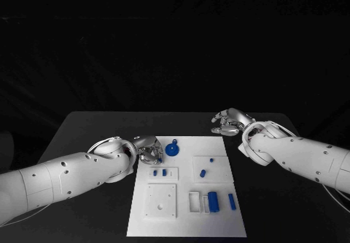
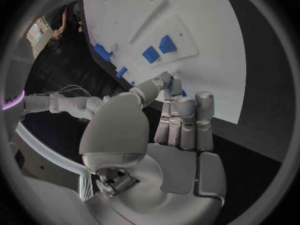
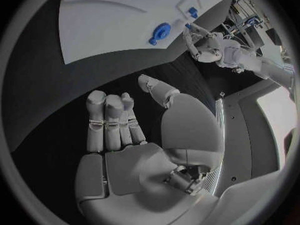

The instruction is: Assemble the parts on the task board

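The white task board (image 1: 186, 223) lies mid-table. On it are a round blue disc (image 1: 173, 149), two small blue pieces (image 1: 155, 172) on a raised plate, two more (image 1: 203, 173) to the right, and a blue block (image 1: 213, 201) beside a thin blue bar (image 1: 231, 201). My left hand (image 1: 149, 149) hovers over the board's far left edge. In the left wrist view its thumb and a fingertip (image 2: 167, 81) meet on a small blue part (image 2: 183, 92), of which a sliver shows. My right hand (image 1: 232, 123) hangs over the black table beyond the board's far right corner, fingers (image 3: 112, 120) curled in on nothing.
A raised white plate with holes (image 1: 160, 201) and a white open frame (image 1: 194, 201) sit on the near half of the board. Black table (image 1: 87, 131) surrounds the board on every side. The right wrist view shows the disc (image 3: 160, 32) and my left hand (image 3: 206, 47).
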